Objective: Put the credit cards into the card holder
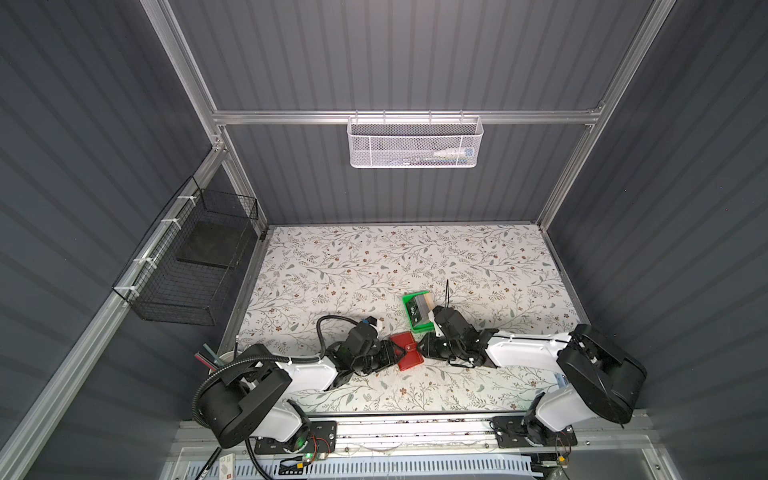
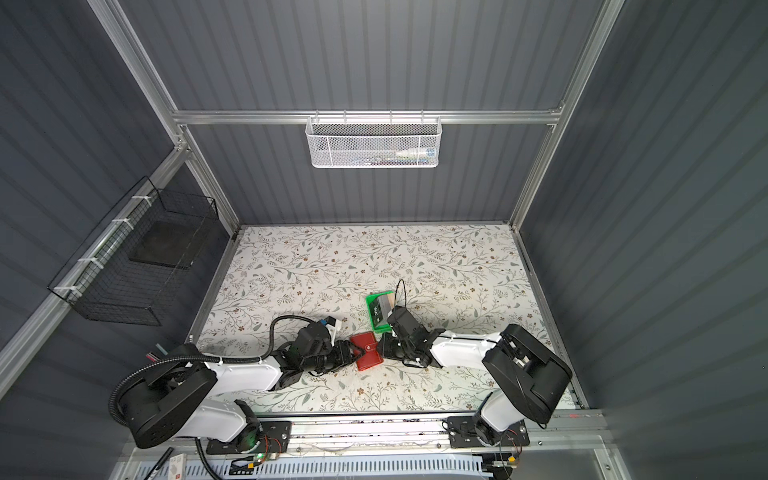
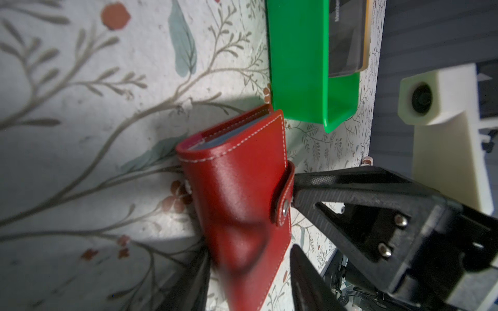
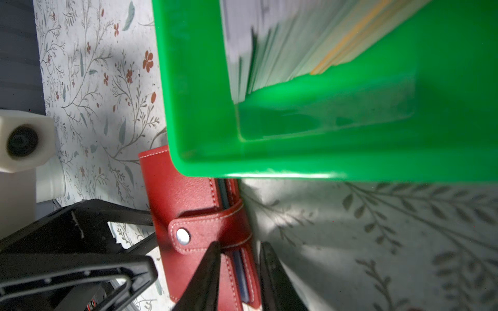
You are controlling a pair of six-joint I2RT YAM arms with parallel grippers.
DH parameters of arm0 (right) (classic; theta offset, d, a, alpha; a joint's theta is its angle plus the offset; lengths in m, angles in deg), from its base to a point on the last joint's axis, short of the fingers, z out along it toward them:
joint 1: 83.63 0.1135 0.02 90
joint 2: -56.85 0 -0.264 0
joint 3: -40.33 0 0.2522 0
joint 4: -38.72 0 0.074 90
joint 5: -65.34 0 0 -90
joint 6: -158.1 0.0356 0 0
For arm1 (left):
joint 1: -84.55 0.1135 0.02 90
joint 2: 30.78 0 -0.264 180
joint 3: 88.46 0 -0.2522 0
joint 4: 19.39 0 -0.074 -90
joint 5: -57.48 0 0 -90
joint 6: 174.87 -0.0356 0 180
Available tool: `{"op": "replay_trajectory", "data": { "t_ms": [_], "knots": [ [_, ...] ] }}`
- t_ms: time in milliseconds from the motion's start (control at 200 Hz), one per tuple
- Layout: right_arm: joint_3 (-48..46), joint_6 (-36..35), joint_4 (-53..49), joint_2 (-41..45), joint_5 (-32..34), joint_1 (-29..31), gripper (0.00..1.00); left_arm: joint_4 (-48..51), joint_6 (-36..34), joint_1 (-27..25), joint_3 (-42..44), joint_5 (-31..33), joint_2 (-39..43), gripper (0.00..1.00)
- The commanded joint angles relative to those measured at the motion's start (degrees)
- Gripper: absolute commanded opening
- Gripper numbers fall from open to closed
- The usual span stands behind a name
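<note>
The red card holder [image 1: 408, 352] [image 2: 367, 352] lies snapped shut on the floral table, between both grippers. My left gripper [image 1: 395, 354] [image 3: 249, 285] straddles its spine end [image 3: 242, 188], jaws open; table shows between one finger and the cover. My right gripper [image 1: 422, 350] [image 4: 239, 269] stands open around the holder's open edge [image 4: 188, 199], just below the snap tab [image 4: 194, 234]. Its one finger [image 4: 207, 272] overlaps the cover and its other finger sits just outside the edge. The credit cards [image 1: 417, 309] [image 2: 383, 309] [image 4: 283, 48] [image 3: 347, 40] stand stacked in the green tray [image 1: 422, 328] [image 4: 323, 159].
The green tray [image 3: 296, 67] touches the holder's far corner. A white mesh basket [image 1: 415, 143] hangs on the back rail and a black wire basket [image 1: 195, 266] on the left wall. A cup of pens [image 1: 224, 359] stands at the table's front left.
</note>
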Motion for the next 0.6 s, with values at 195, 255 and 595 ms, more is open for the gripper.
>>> {"op": "replay_trajectory", "data": {
  "t_ms": [195, 255, 595],
  "knots": [
    [3.63, -0.73, -0.72, -1.87, -0.46, 0.15, 0.34, 2.83, 0.12, -0.41, -0.25, 1.17, 1.16, 0.49],
    [4.07, -0.90, -0.51, -2.29, -0.76, 0.12, 0.35, 2.94, 0.00, -0.36, -0.25, 1.16, 1.21, 0.49],
    [4.96, -2.14, -0.98, -3.65, -1.08, 0.11, 0.29, 2.64, -0.11, -0.38, -0.45, 1.07, 0.72, 0.49]
  ]
}}
